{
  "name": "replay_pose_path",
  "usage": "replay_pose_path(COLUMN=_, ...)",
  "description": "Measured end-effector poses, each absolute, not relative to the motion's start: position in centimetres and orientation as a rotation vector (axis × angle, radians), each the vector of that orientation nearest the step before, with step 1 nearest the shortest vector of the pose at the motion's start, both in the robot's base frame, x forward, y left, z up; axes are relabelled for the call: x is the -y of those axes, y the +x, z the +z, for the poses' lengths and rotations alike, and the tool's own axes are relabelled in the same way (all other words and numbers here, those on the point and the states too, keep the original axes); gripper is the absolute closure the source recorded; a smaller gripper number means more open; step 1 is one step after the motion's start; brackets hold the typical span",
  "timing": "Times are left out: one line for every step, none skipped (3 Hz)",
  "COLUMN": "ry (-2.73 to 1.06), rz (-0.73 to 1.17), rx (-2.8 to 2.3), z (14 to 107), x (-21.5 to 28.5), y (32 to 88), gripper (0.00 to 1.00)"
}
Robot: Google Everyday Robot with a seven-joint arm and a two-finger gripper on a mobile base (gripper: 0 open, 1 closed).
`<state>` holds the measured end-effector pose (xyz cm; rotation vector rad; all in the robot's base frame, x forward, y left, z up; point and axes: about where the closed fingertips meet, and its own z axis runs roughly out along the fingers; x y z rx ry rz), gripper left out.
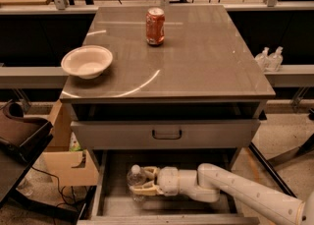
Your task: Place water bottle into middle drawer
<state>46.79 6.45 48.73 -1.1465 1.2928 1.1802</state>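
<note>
Placement step: water bottle [135, 182] stands upright, white cap up, inside the open middle drawer [98, 190], which is pulled out below the worktop's front edge. The bottle sits towards the left-corner side. The gripper [139, 185] pinches it, pale fingers [148, 188] closed around the ribbed body under the cap, so the hold looks firm. Can't tell whether the bottle's base touches the dark drawer floor; it is low in the drawer either way. Bottle kept vertical, probably so it stands by itself after release. The arm [230, 192] enters from the lower right, lying almost level and low over the drawer floor, wrist straight, reaching leftward under the drawer front [166, 134] with the black handle; that low pose likely lets it clear the shut drawer above. Judgement: task nearly done, only letting go and pulling out remain. On the worktop [206, 62], the orange-red soda can [155, 26] is near the far edge, about centre, and the white bowl [87, 61] is at the left edge, both well apart from the action.
</note>
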Motion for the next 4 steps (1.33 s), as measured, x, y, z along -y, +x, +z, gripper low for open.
replay_pose_path(ry=-1.15, rz=1.214, rx=-1.283, z=44.19, x=-7.77, y=47.16, gripper=1.0)
replay_pose_path(ry=-1.151, rz=1.215, rx=-1.283, z=44.31, x=-7.77, y=47.16, gripper=1.0)
replay_pose_path(ry=-1.151, rz=1.215, rx=-1.283, z=44.32, x=-7.77, y=47.16, gripper=0.82)
replay_pose_path(ry=-1.152, rz=1.218, rx=-1.28, z=44.36, x=-7.96, y=47.09, gripper=0.59)
